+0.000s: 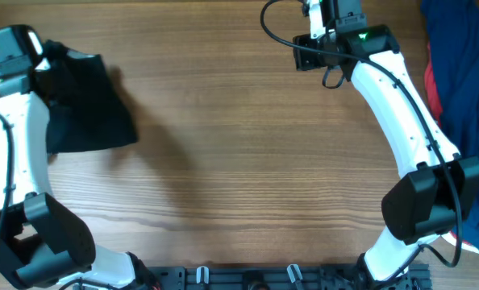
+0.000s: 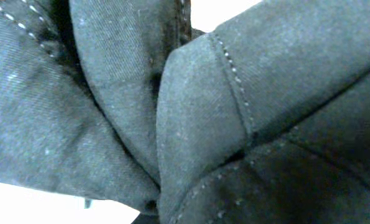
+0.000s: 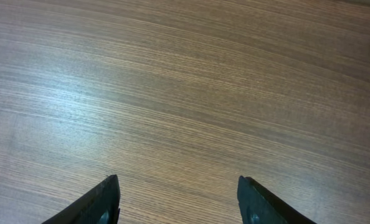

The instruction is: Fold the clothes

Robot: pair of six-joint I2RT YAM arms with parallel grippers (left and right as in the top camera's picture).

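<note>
The black garment hangs bunched at the table's far left, under my left gripper. Its dark folds and stitched seams fill the left wrist view and hide the fingers. The fabric gathers to a pinch at the bottom of that view, so the gripper appears shut on it. My right gripper is open and empty above bare wood. In the overhead view it is at the far edge, right of centre. A navy-with-red garment lies heaped at the right edge.
The wooden table spreads between the two arms. The right arm's white link slants from the far edge down to its base at the front right. A black rail runs along the front edge.
</note>
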